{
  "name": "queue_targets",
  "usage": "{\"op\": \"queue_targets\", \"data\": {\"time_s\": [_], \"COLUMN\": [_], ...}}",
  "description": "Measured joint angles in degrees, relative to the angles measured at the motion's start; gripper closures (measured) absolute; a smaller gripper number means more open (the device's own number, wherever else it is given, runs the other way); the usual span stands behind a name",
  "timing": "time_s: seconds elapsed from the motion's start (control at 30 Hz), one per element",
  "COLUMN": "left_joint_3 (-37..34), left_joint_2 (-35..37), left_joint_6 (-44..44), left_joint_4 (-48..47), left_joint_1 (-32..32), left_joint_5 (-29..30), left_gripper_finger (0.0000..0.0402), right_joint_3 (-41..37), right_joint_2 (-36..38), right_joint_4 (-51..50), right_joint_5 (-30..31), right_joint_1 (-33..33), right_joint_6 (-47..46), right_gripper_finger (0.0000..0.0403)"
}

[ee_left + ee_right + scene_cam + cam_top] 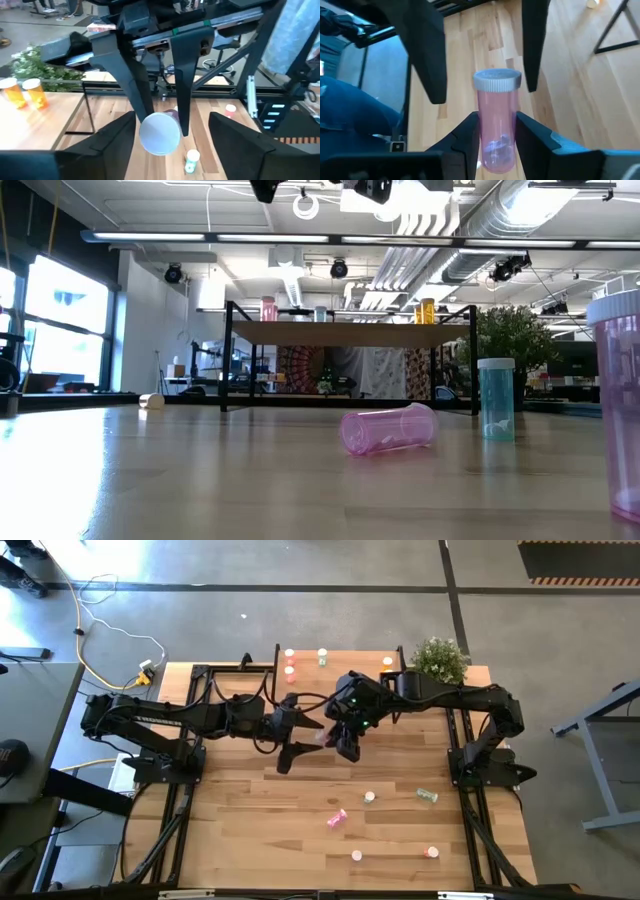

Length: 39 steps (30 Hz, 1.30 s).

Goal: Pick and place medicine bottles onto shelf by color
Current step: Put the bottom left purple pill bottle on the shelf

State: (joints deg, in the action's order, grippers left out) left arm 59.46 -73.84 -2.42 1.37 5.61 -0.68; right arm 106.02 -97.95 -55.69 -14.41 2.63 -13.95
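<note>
A pink bottle (495, 120) is pinched by the right claw (496, 131) above mid-surface (260, 840), apparently clear of the shelf (350, 333). The left claw (172, 131) is spread wide around its white cap (160, 133), touching nothing.

I count in the high view: four bottles on the shelf (340, 665), five loose on the tabletop (260, 830), one pink bottle (495, 125) held. One plant (440, 658).
</note>
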Motion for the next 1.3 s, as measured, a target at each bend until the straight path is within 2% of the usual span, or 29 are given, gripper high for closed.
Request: {"op": "queue_targets", "data": {"time_s": [0.13, 0.43, 0.7, 0.87, 1.3], "left_joint_3": [0.0, 0.0, 0.0, 0.0, 0.0], "left_joint_2": [0.7, 4.7, 9.7, 12.3, 16.3], "left_joint_6": [0.0, 1.9, 6.1, 8.0, 11.7], "left_joint_4": [-0.7, -2.3, -5.8, -7.4, -11.0], "left_joint_1": [0.8, 5.7, 8.8, 10.2, 12.1], "left_joint_5": [0.1, 0.3, 3.1, 3.4, 3.5], "left_gripper_finger": [0.0141, 0.0138, 0.0138, 0.0138, 0.0138], "right_joint_3": [0.0, 0.0, 0.0, 0.0, 0.0], "right_joint_2": [0.0, 0.0, 1.4, 3.5, 10.7], "right_joint_4": [-1.0, -1.0, 1.4, 5.1, 10.6], "right_joint_5": [2.0, 3.0, 11.6, 21.3, 56.3], "right_joint_1": [0.0, 0.0, 0.0, 0.0, 0.0], "right_joint_6": [-0.9, -2.9, -5.6, -5.5, -5.3], "right_gripper_finger": [0.03, 0.03, 0.03, 0.03, 0.03]}}
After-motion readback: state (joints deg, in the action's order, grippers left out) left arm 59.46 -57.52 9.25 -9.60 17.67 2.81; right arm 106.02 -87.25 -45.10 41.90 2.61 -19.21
